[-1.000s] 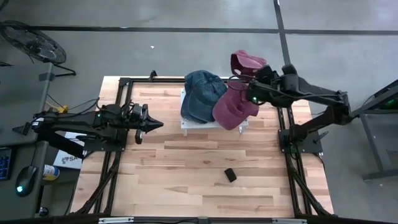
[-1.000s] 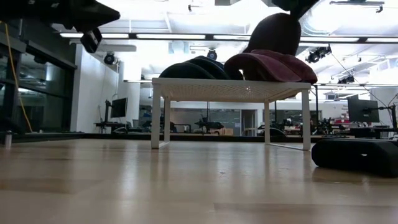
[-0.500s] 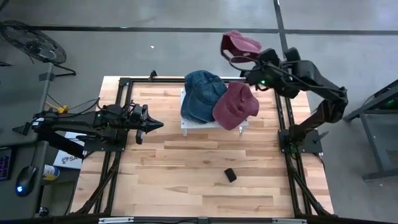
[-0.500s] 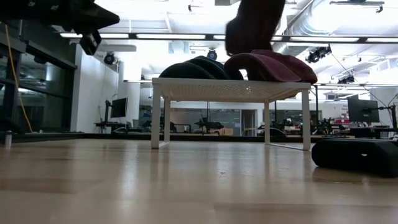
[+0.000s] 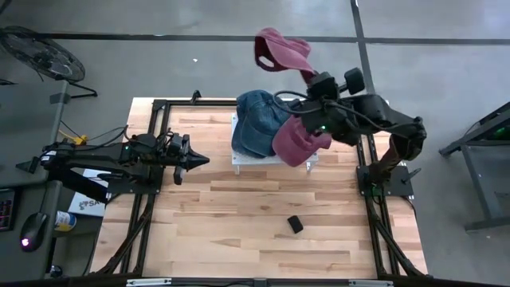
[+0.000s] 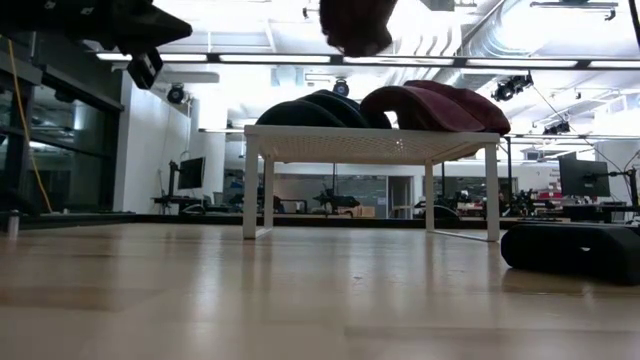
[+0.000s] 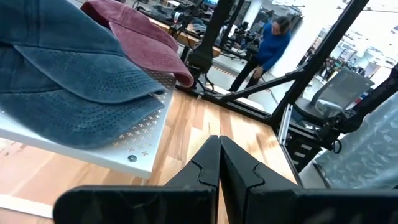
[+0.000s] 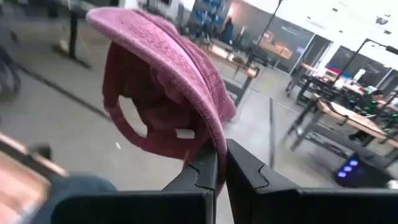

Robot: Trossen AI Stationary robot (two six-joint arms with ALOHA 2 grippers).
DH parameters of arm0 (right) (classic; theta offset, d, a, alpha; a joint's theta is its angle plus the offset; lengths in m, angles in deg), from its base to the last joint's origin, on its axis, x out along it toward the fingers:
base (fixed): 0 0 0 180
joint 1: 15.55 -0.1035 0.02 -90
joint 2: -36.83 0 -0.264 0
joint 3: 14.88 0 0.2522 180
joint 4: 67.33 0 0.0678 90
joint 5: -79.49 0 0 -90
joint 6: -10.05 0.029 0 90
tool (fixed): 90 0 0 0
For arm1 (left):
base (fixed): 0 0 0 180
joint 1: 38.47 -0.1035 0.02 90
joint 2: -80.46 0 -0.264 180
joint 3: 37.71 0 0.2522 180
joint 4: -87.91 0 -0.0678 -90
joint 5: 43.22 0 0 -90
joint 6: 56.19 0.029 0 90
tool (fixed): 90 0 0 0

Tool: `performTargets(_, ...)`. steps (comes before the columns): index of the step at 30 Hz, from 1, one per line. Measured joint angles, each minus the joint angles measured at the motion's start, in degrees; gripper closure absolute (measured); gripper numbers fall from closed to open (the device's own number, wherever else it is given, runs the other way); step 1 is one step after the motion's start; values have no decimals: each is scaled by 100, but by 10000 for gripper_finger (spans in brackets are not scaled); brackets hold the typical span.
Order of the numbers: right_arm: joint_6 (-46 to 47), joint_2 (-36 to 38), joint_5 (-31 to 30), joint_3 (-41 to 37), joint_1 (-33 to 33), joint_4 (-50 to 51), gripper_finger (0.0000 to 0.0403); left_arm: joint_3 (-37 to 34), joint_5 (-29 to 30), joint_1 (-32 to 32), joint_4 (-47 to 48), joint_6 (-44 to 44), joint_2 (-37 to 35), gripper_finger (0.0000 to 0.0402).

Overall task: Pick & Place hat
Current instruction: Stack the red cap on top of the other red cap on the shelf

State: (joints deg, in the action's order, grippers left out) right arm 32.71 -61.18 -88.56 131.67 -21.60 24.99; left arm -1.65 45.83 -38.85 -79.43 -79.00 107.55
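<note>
Four caps show in the high view: two stacked blue denim caps (image 5: pixel 259 121) and a maroon corduroy cap (image 5: pixel 299 137) lie side by side on the small white perforated metal stand (image 5: pixel 239 158) at the far middle of the pale wooden bench (image 5: pixel 231 215), while a second maroon corduroy cap (image 5: pixel 281 50) hangs aloft beyond the bench's far edge, pinched by the right gripper (image 5: pixel 309 76). The carry step appears under way; next it needs a free landing spot. The left gripper (image 5: pixel 201 159) waits at the left, closed on nothing. A small black block (image 5: pixel 296 225) lies near.

In the low view the lifted cap (image 6: pixel 355 25) hangs above the stand (image 6: pixel 370 145).

The left wrist view shows stitched denim (image 7: pixel 56 68) and ribbed maroon fabric (image 7: pixel 140 40), soft and floppy.

In the right wrist view the held cap (image 8: pixel 155 99) droops from the closed right gripper (image 8: pixel 220 163), its strap opening and curved brim visible.
</note>
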Motion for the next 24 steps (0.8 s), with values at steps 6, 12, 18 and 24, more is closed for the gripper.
performTargets(6, -1708, 9, -311, -239, -443, -2654, 397, 2, -104, 0, -2, 0, 0, 402)
performTargets(12, -2867, 9, -206, -430, -1005, -4646, 397, 2, -142, 0, -2, -2, 0, 402)
performTargets(18, -2116, -27, -193, -435, -1471, -4598, 397, 2, -393, 0, -30, -11, 0, 402)
performTargets(24, -2442, -421, -1192, -437, -1683, -4574, 397, 4, -628, 0, -68, -17, 0, 402)
